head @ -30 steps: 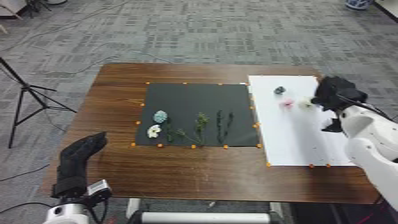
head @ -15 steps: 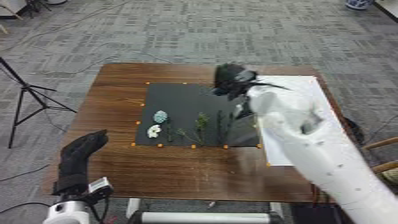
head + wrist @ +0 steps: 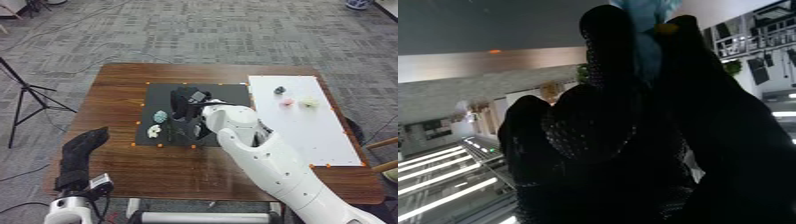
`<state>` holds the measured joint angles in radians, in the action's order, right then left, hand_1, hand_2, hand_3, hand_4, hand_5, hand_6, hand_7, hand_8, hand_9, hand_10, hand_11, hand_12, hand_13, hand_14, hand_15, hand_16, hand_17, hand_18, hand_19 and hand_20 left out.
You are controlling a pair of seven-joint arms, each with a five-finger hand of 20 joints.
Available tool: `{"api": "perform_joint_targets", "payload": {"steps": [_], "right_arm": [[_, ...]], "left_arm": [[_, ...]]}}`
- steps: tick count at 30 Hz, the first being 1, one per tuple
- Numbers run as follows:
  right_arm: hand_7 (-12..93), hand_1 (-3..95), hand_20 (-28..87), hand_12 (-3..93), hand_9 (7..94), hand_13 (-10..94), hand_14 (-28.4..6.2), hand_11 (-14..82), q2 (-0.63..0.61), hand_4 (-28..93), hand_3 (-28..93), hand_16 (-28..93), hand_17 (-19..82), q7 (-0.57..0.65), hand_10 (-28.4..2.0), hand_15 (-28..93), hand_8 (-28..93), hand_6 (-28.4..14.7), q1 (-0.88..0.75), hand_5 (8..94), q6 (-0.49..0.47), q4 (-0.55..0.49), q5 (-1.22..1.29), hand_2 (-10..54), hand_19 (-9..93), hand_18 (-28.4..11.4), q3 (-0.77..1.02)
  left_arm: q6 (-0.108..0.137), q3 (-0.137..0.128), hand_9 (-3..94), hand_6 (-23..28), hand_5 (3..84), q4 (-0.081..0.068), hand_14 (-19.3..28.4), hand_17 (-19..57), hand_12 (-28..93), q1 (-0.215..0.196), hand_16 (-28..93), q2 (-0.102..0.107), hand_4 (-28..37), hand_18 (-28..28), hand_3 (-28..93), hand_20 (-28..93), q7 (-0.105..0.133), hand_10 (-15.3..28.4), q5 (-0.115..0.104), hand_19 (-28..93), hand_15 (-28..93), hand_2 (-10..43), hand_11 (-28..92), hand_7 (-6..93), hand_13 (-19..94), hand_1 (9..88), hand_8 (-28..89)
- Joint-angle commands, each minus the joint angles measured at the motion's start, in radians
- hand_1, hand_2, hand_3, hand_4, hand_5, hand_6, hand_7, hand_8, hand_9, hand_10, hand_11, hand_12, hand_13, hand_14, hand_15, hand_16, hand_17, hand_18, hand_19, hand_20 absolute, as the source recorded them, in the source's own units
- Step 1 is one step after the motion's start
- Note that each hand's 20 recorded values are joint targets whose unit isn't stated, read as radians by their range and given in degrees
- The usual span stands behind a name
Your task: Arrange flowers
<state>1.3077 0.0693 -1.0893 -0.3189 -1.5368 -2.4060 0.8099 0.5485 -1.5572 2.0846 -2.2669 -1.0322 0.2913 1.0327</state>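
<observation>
- One pale-blue ruffled flower [image 3: 160,116] lies on the black rectangular mat [image 3: 233,92].
- Right robot hand [image 3: 181,101]: finger and thumb mostly closed, flower beside them.
- Off-centre closure could crush petals or drag the adjacent white flower [image 3: 154,131].

Pale blue bumpy flower [image 3: 160,116] on black mat [image 3: 229,91], left part; wrist view has something else pale blue between the right robot hand's fingers. White flower [image 3: 154,131] lies just nearer, dark green stem [image 3: 167,132] beside it, partly hidden. White sheet [image 3: 324,140], far part: dark flower [image 3: 280,90], then pink flower [image 3: 287,102] nearer, cream fluffy flower [image 3: 309,102] right of pink
</observation>
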Motion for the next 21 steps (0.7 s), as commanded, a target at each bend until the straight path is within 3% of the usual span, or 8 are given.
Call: {"api": "perform_joint_targets", "payload": {"steps": [1, 4, 12, 16, 21], "right_arm": [[18, 55.0, 55, 25.7, 86.6, 89, -3.0, 11.5, -0.016, -18, 59, 37, 59, 0.007, -10.1, 58, 8, 1.0, 0.005, 78.8, -0.022, 0.0, 0.001, -8.0, 93, -15.2, 0.003], [17, 52.0, 56, 21.6, 84.1, 88, -3.1, 14.3, -0.031, -17, 58, 37, 59, 0.018, -10.8, 58, 9, 0.5, 0.01, 76.6, -0.022, -0.006, 0.009, -9.3, 93, -15.4, -0.005], [16, 48.7, 57, 18.9, 74.9, 87, -2.8, 13.3, -0.055, -16, 60, 37, 59, 0.029, -10.9, 59, 9, -0.8, 0.03, 69.6, -0.032, -0.016, 0.007, -9.5, 93, -15.2, -0.01], [16, 43.1, 57, 17.3, 69.9, 87, -2.6, 11.2, -0.065, -18, 66, 35, 59, 0.029, -12.8, 60, -6, -1.2, 0.033, 64.7, -0.072, -0.027, 0.008, -9.5, 93, -14.8, 0.004], [15, 40.3, 57, 15.6, 64.7, 87, -2.9, 8.3, -0.135, -17, 66, 35, 59, 0.025, -14.9, 59, -7, -1.7, 0.016, 60.2, -0.03, -0.086, -0.002, -9.5, 93, -14.7, 0.038]], "left_arm": [[-0.005, 0.001, 51.6, -0.3, 53.7, 0.004, 16.6, 3.7, 14, -0.005, 0, -0.004, -25.6, 13.1, 69, 17, -0.01, 13.7, 0.004, 16, 23, 2.1, 25, 21.0, 40, 30.1, -10], [-0.012, 0.006, 51.5, -0.3, 53.6, -0.002, 16.6, 3.7, 14, 0.008, 0, -0.002, -25.5, 13.0, 69, 17, -0.018, 13.7, 0.009, 16, 23, 2.0, 25, 21.0, 40, 30.1, -10], [-0.022, 0.0, 51.4, -0.2, 53.4, 0.002, 16.7, 3.7, 14, -0.002, 1, -0.002, -25.1, 13.1, 69, 17, -0.018, 13.7, 0.01, 16, 23, 1.6, 25, 20.9, 40, 30.2, -10], [-0.023, -0.003, 51.4, -0.1, 53.3, 0.004, 16.6, 3.7, 14, -0.009, 1, -0.002, -25.0, 13.1, 69, 17, -0.02, 13.7, 0.011, 16, 23, 1.5, 25, 20.9, 40, 30.3, -10], [-0.025, -0.003, 51.4, -0.2, 53.2, 0.004, 16.6, 3.6, 14, -0.006, 1, -0.004, -24.7, 13.1, 68, 17, -0.018, 13.7, 0.012, 15, 23, 1.3, 25, 21.0, 40, 30.4, -10]]}}
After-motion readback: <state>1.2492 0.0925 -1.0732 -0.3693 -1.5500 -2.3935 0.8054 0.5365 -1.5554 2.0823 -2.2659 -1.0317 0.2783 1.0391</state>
